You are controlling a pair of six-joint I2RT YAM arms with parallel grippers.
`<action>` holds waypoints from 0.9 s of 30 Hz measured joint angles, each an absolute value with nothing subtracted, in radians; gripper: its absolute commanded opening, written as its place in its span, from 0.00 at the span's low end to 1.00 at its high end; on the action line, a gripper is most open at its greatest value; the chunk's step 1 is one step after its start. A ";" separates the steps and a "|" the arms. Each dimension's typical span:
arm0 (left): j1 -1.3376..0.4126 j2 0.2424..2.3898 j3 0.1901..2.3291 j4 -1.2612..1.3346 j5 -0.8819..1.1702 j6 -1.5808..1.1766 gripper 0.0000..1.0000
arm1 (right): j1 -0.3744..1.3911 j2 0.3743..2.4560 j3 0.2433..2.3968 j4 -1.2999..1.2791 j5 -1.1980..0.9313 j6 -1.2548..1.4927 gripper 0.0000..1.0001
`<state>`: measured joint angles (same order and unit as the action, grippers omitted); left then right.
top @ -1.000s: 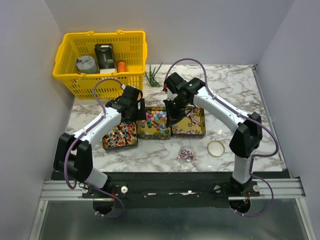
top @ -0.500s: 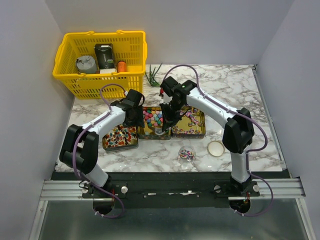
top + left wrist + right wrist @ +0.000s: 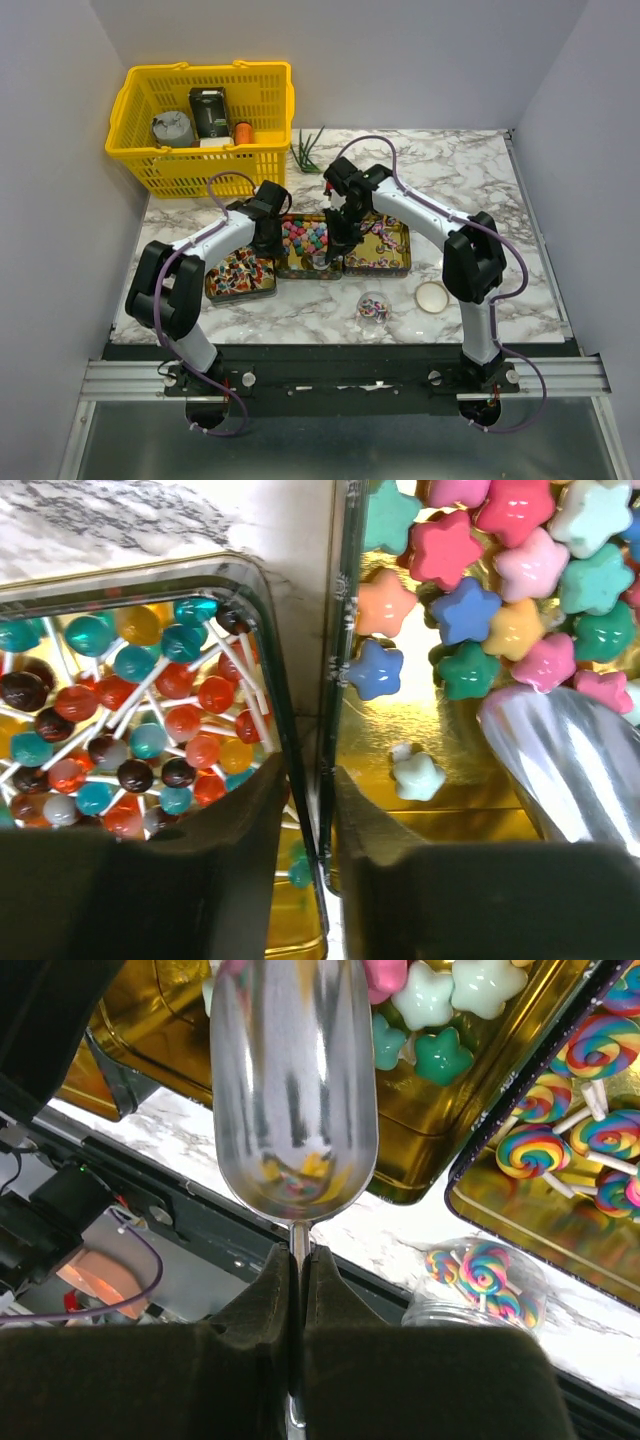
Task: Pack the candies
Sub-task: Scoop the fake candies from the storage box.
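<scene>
We get bright, even light from overhead in the top view, with only soft, short shadows on the marble table (image 3: pixel 500 180). Close up, the floor of the gold tin (image 3: pixel 470 805) glares almost white, the candies (image 3: pixel 442 550) carry small highlights, and the scoop (image 3: pixel 292 1080) shows streaky reflections; near edges go dark and soft.
</scene>
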<state>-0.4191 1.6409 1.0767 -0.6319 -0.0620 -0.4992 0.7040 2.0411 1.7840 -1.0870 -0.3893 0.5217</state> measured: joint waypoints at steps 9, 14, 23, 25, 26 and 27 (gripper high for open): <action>-0.434 1.647 1.077 -0.622 -0.041 -0.492 0.05 | 0.703 2.041 1.731 -1.002 -0.388 0.579 0.01; -0.437 1.648 1.079 -0.624 -0.041 -0.491 0.00 | 0.706 2.037 1.691 -0.950 -0.389 0.620 0.01; -0.438 1.650 1.082 -0.626 -0.041 -0.498 0.00 | 0.688 2.014 1.593 -0.859 -0.369 0.709 0.01; -0.438 1.651 1.082 -0.626 -0.041 -0.503 0.00 | 0.680 2.012 1.571 -0.840 -0.366 0.731 0.01; -0.438 1.652 1.082 -0.626 -0.041 -0.506 0.00 | 0.678 2.011 1.562 -0.829 -0.369 0.744 0.01; -0.438 1.652 1.082 -0.626 -0.041 -0.507 0.00 | 0.676 2.009 1.556 -0.818 -0.373 0.756 0.01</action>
<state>-0.4381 1.6516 1.0824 -0.6258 -0.0406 -0.5072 0.6758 2.0090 1.5562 -0.8177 -0.3725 0.7559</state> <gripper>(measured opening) 0.043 0.092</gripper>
